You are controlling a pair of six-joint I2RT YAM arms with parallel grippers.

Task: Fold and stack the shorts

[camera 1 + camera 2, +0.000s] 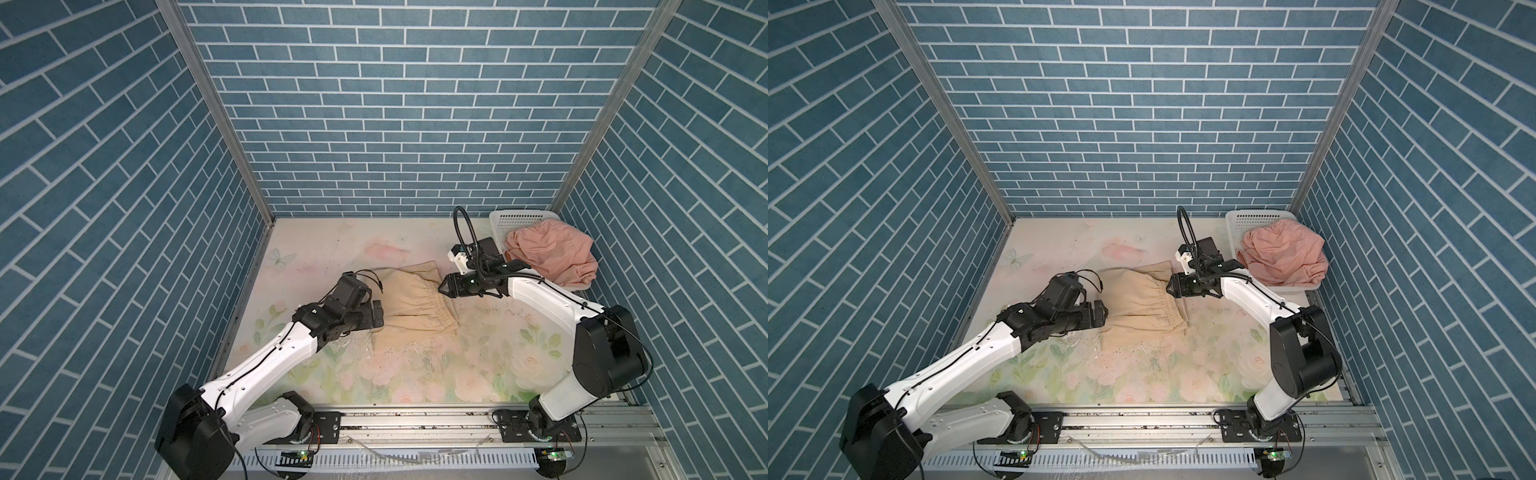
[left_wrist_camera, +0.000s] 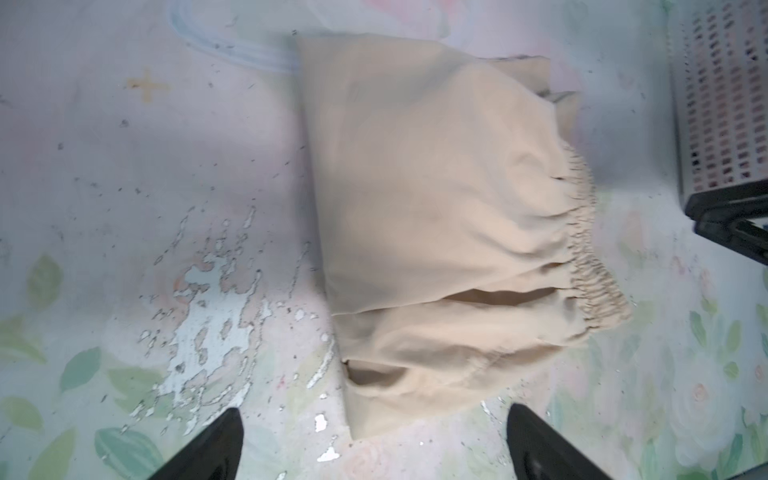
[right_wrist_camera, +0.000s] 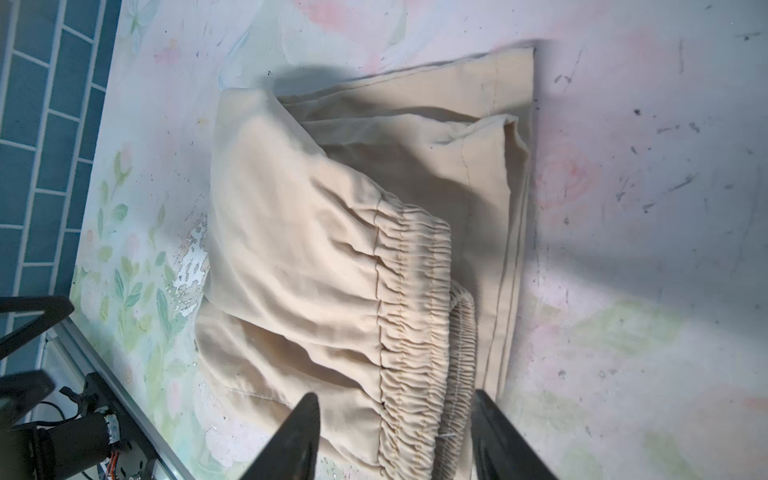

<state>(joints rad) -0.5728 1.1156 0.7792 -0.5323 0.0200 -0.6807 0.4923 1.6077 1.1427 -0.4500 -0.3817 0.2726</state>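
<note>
No word, brand, number or label can be read in any view. The only sign-like mark is a small yellowish cross (image 2: 147,85) on the floral tabletop (image 2: 104,166), seen in the left wrist view. It is faint and slightly smudged, with no lettering beside it.
</note>
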